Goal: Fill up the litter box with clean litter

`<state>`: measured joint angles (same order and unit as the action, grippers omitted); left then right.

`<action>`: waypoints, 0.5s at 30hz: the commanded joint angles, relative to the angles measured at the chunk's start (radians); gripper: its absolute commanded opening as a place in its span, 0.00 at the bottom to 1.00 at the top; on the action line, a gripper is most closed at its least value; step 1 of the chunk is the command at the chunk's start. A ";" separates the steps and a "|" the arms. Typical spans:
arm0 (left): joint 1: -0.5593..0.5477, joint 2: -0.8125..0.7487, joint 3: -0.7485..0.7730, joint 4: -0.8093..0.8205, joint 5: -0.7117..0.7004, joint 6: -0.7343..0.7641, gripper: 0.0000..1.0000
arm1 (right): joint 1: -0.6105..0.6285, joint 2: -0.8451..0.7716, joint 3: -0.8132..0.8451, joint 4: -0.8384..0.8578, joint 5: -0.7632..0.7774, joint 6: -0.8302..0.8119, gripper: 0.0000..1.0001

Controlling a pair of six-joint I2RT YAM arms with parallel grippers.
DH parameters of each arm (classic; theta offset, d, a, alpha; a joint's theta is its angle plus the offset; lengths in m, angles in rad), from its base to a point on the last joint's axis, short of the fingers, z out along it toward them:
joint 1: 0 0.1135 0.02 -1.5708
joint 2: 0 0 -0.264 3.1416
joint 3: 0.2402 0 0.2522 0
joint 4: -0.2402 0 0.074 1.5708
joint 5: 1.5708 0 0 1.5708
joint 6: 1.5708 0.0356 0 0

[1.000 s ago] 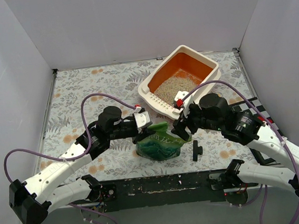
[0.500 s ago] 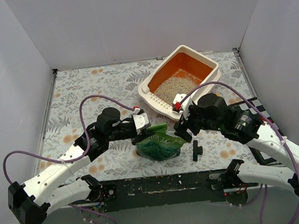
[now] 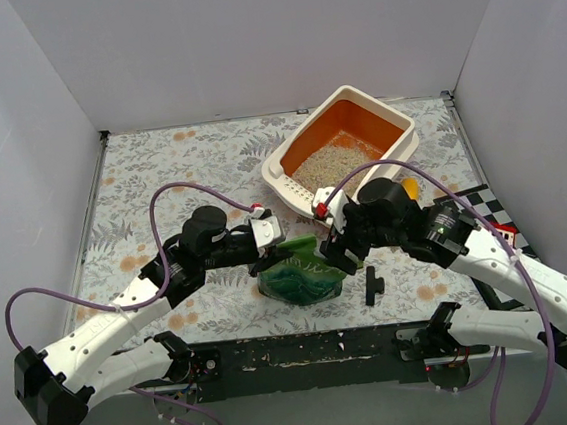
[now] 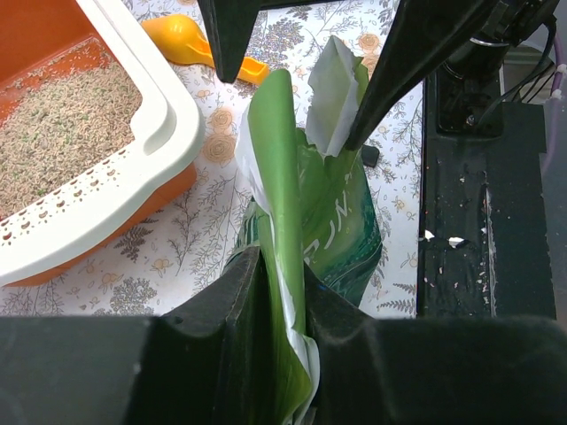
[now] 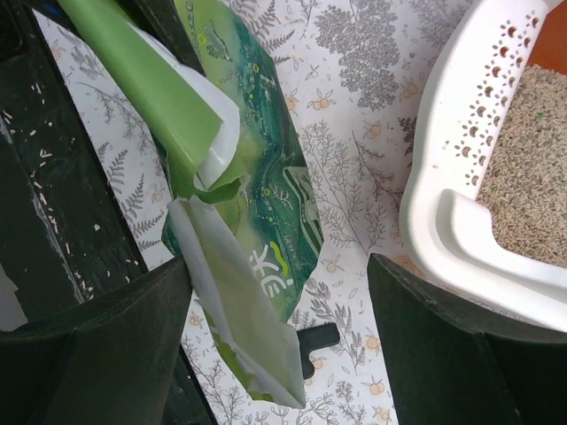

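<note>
White walls close in a desk (image 3: 158, 164) covered in a leaf-and-flower print. At its far right the litter box (image 3: 278, 173) sits at an angle, cream outside and orange inside, its slotted edge towards the arms. The clean litter (image 3: 334, 159) lies inside it, covering the nearer part of the floor. A glossy green bag (image 3: 300, 276) stands near the front edge between the two arms, its top torn open. The left arm's fingers (image 4: 239, 301) are clenched on one green flap of the bag. The right arm's fingers (image 5: 115, 336) are spread wide, released, on either side of the bag's white-lined flap. An orange scoop (image 3: 409, 188) lies just beside the box, and a small black part (image 3: 372, 286) lies near the bag.
</note>
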<state>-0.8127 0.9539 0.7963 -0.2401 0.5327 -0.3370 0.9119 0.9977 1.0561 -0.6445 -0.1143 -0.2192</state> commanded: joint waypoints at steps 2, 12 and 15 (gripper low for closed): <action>0.003 -0.015 -0.017 -0.033 0.007 0.004 0.17 | -0.013 0.015 -0.010 0.055 0.022 -0.014 0.86; 0.003 -0.021 -0.023 -0.036 0.010 0.001 0.17 | -0.038 -0.022 0.090 -0.004 -0.016 -0.016 0.87; 0.003 -0.023 -0.025 -0.036 0.012 0.001 0.17 | -0.039 -0.039 0.099 -0.020 -0.030 -0.003 0.87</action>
<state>-0.8127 0.9516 0.7921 -0.2363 0.5331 -0.3370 0.8806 1.0004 1.0954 -0.6571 -0.1226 -0.2245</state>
